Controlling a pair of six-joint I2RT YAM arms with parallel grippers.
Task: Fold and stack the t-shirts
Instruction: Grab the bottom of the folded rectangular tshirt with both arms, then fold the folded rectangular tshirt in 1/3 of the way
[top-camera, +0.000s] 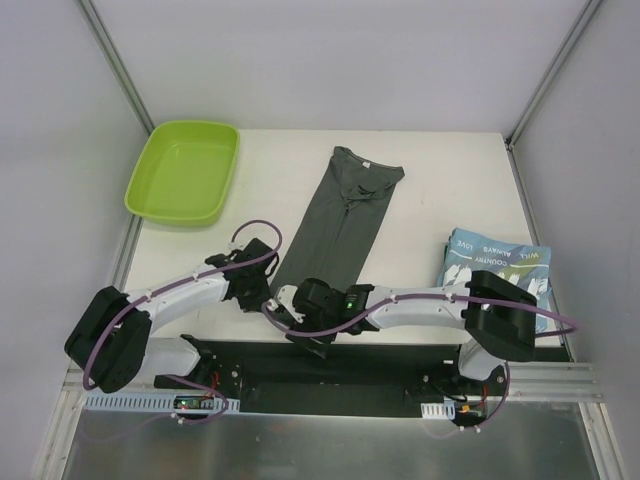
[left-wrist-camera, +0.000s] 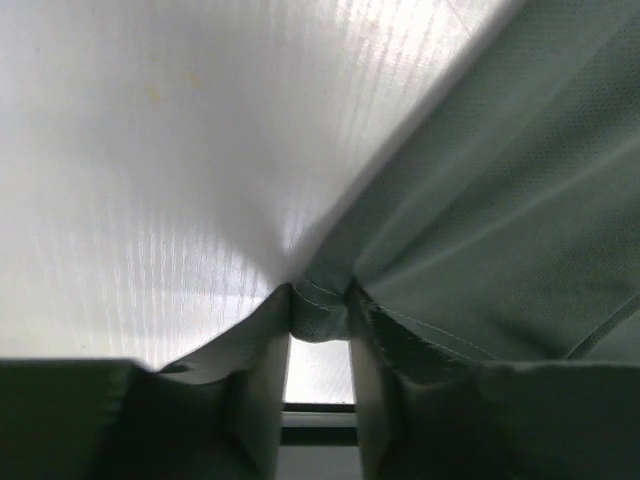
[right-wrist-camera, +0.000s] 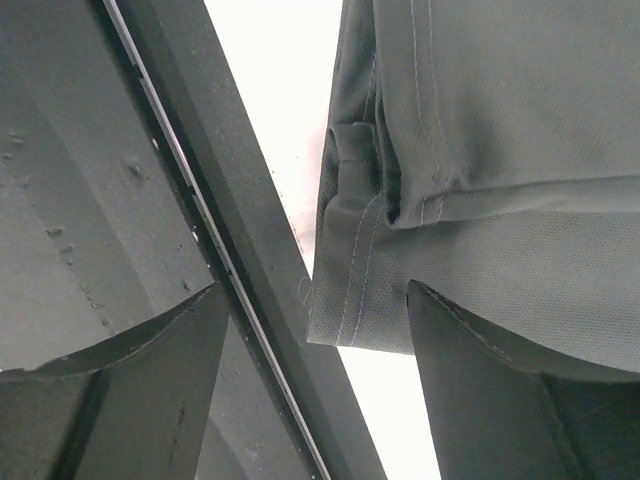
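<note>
The dark grey t-shirt (top-camera: 335, 220) lies folded into a long narrow strip down the middle of the table, collar at the far end. My left gripper (top-camera: 266, 270) sits at its near left corner. In the left wrist view the left gripper (left-wrist-camera: 320, 305) is shut on a pinch of the grey hem (left-wrist-camera: 318, 318). My right gripper (top-camera: 292, 306) is at the near hem. In the right wrist view the right gripper (right-wrist-camera: 312, 290) is open, with the grey hem corner (right-wrist-camera: 365, 300) lying between its jaws. The light blue t-shirt (top-camera: 497, 266) with white lettering lies folded at the right.
A lime-green tray (top-camera: 183, 172) stands at the far left corner. The black mounting rail (top-camera: 330, 365) runs along the table's near edge, right under the right gripper, and shows in the right wrist view (right-wrist-camera: 200, 220). White walls enclose the table on three sides.
</note>
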